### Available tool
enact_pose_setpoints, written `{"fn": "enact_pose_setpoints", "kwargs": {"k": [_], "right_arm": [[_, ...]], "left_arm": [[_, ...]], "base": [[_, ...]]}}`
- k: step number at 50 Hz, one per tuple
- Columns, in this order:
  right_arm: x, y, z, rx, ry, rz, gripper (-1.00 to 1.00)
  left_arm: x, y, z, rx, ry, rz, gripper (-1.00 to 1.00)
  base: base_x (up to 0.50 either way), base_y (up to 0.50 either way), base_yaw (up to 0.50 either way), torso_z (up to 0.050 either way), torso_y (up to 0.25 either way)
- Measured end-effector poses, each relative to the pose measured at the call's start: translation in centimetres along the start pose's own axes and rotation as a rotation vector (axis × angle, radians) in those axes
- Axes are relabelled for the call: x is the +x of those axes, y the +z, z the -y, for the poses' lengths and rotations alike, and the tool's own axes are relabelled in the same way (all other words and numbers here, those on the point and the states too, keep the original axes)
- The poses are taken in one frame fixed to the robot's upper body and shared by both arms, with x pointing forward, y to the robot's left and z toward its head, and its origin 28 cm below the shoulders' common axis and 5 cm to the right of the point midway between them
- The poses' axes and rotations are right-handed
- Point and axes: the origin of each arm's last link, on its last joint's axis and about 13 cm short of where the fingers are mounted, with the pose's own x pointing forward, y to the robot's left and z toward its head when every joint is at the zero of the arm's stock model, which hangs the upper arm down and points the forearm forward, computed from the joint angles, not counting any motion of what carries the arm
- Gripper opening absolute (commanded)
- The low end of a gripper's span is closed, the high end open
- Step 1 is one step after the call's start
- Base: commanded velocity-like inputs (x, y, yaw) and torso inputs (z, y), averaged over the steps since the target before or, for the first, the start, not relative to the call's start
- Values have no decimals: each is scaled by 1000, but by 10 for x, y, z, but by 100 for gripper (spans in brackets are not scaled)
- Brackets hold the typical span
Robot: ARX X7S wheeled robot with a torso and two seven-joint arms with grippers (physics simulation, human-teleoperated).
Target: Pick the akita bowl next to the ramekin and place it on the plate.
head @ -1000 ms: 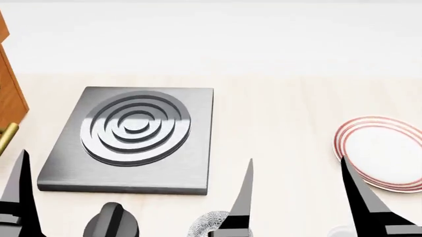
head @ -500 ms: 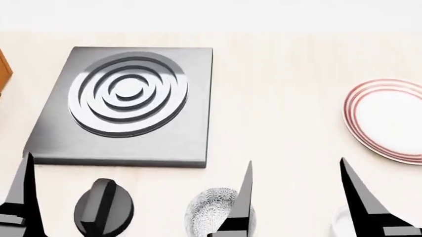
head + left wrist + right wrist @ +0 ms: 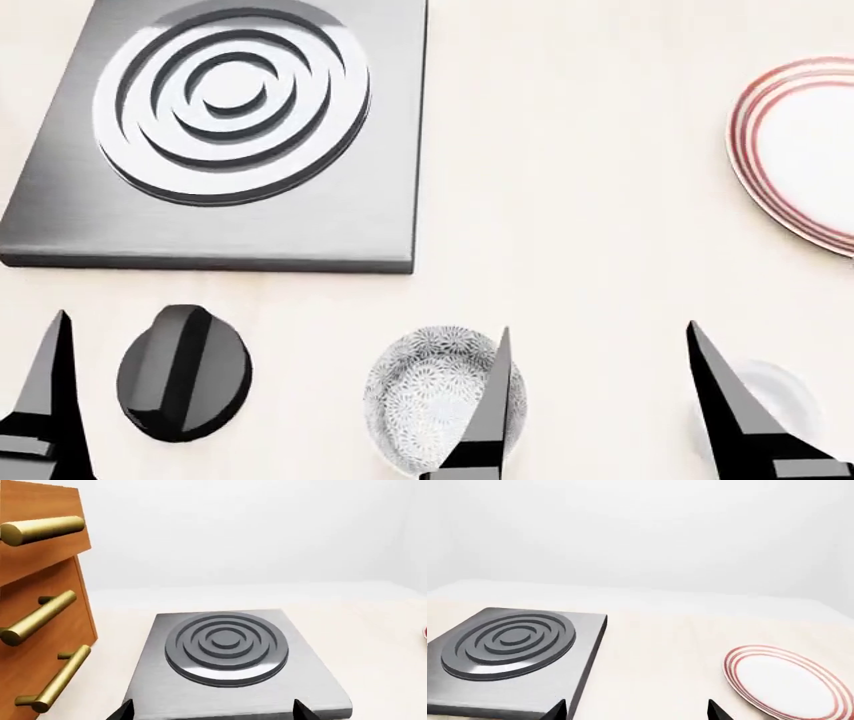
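Note:
In the head view the akita bowl (image 3: 424,392), grey-and-white speckled, stands on the light counter near the front edge, and one finger of my right gripper (image 3: 598,328) covers part of it. The white ramekin (image 3: 782,394) sits to its right, half hidden behind the other right finger. The plate (image 3: 805,150) with red rings lies farther back at the right; the right wrist view also shows the plate (image 3: 790,687). Both grippers hang open and empty above the counter: right gripper (image 3: 637,707), left gripper (image 3: 212,709). Only one left finger (image 3: 51,390) shows in the head view.
A grey square burner slab (image 3: 227,130) with raised rings lies at the back left; it shows as the slab (image 3: 227,650) and the slab (image 3: 507,645) in the wrist views. A black knob (image 3: 183,373) sits in front of it. A wooden drawer unit (image 3: 40,630) with brass handles stands left.
The head view has tipped downward, so the slab and plate slid up the picture. The bowl, knob and ramekin have come into fuller view. Both grippers stay open.

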Motion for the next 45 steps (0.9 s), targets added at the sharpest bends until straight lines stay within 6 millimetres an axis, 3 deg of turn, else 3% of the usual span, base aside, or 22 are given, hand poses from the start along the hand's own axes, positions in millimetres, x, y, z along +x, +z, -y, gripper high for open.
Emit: {"fn": "enact_pose_setpoints", "kwargs": {"k": [17, 33, 45], "right_arm": [[-1, 0, 1, 3, -6, -1, 100], [0, 0, 2, 9, -7, -33, 100], [6, 3, 3, 110, 46, -116, 100]], "left_arm": [[0, -1, 0, 0, -3, -2, 100], [0, -1, 0, 5, 4, 2, 100], [0, -3, 2, 6, -1, 1, 100]], "base": [[0, 0, 0, -4, -193], [0, 0, 0, 0, -3], [0, 0, 0, 0, 0]]}}
